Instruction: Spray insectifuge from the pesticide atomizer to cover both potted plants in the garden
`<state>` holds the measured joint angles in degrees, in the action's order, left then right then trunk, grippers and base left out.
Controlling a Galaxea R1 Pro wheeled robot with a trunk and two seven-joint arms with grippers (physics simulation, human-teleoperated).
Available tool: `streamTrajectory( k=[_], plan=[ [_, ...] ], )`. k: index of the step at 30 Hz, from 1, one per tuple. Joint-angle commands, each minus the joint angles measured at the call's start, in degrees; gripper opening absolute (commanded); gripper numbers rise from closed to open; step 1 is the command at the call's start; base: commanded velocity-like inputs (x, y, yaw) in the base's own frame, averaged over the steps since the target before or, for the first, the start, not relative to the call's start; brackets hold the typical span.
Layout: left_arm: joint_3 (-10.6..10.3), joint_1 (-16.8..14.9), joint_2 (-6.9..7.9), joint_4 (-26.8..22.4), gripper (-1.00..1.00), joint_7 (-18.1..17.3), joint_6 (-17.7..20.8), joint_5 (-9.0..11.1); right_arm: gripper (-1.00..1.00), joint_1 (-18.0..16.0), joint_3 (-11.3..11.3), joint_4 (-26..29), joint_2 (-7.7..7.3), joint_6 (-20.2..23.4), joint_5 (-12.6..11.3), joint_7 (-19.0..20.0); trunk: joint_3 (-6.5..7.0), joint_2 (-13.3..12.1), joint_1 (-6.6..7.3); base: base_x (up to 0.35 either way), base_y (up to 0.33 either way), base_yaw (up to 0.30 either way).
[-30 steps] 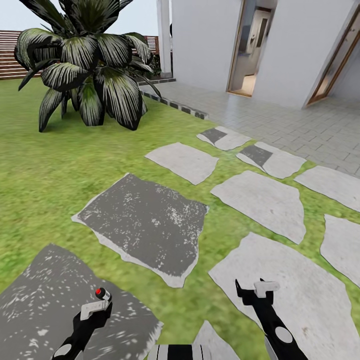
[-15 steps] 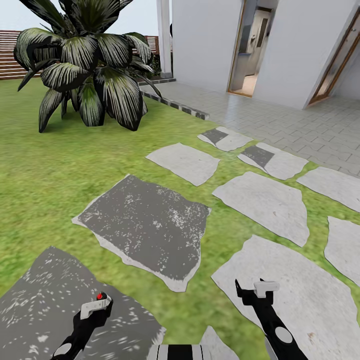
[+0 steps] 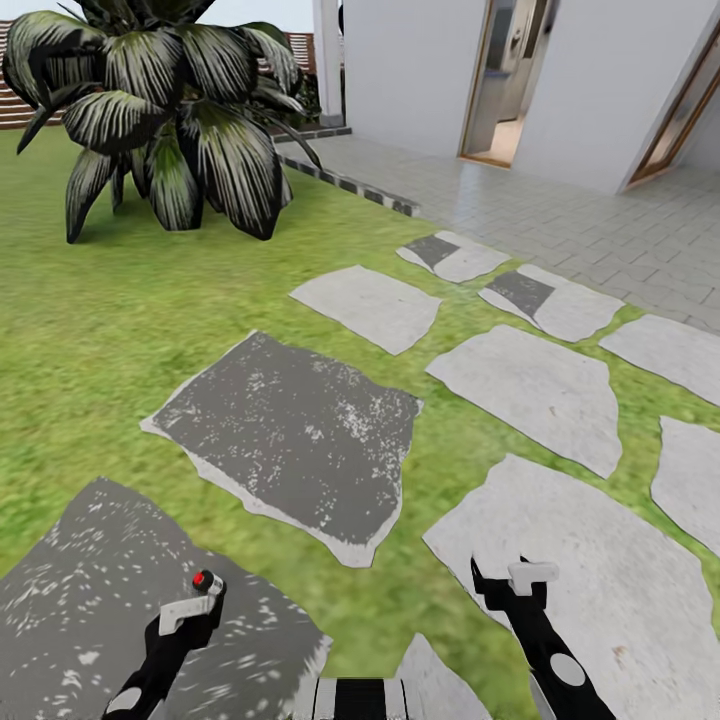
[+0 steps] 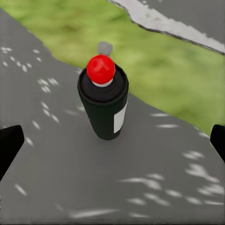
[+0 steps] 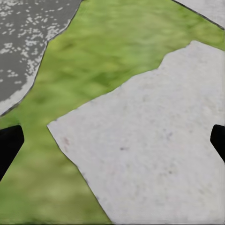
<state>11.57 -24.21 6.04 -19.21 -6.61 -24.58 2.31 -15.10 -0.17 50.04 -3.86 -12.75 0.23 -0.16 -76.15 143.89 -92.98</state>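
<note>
Two pincers ride low ahead of the robot, and the left pincer point(image 3: 195, 598) is the one that counts. The pesticide atomizer point(image 4: 103, 105) sits straight ahead of it, centred in the gap between its two dark fingertips. The bottle appears to stand upright on the dark grey stepping stone point(image 3: 80, 600) under that pincer. Its long axis runs vertical, the red cap is on top and the pale label faces one side.

The left wrist view shows the left pincer spread wide. Each fingertip sits well out to its own side of the bottle, and neither touches it. The bottle therefore looks bracketed rather than gripped.

The right pincer point(image 3: 510, 580) is likewise spread and holds nothing. It hangs over a pale stone point(image 3: 600, 590) with a strip of grass point(image 3: 400, 590) between it and the left one, so it is the farther arm from the bottle.

My reading is that the grasp is not yet made. The next move depends on easing the left pincer forward along its own line until the fingers flank the bottle's body. It should then close across the bottle's width, below the cap. A push off that line could tip the slim bottle.

A big striped agave point(image 3: 170, 110) stands far ahead of the left pincer on the lawn.
</note>
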Motion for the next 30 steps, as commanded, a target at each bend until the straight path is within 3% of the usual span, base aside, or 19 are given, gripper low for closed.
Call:
streamTrajectory(
  k=[1, 4, 9, 30],
  plan=[
    [0.4, 0.0, -0.03, 0.1, 1.00, -0.6, -0.2, 0.2, 1.00, 0.0, 0.0, 0.0, 0.00, -0.2, 0.0, 0.0, -0.36, 0.0, -0.01, 0.000, 0.000, 0.000],
    [0.4, 0.0, 0.01, 0.1, 1.00, -0.6, -0.3, 0.2, 1.00, 0.0, 0.0, 0.0, 0.00, -0.2, 0.0, 0.0, -1.29, 0.1, -0.09, 0.000, 0.000, 0.000],
    [0.4, 0.0, 0.01, 0.1, 1.00, -0.6, -0.3, 0.2, 1.00, 0.0, 0.0, 0.0, 0.00, -0.2, 0.0, 0.0, -1.70, 0.1, -0.09, 0.000, 0.000, 0.000],
    [0.4, 0.0, -0.02, 0.1, 1.00, -0.5, -0.2, 0.2, 1.00, 0.0, 0.0, 0.0, 0.00, -0.2, 0.0, 0.0, -1.84, 0.1, -0.09, 0.055, 0.024, 0.000]
  ],
)
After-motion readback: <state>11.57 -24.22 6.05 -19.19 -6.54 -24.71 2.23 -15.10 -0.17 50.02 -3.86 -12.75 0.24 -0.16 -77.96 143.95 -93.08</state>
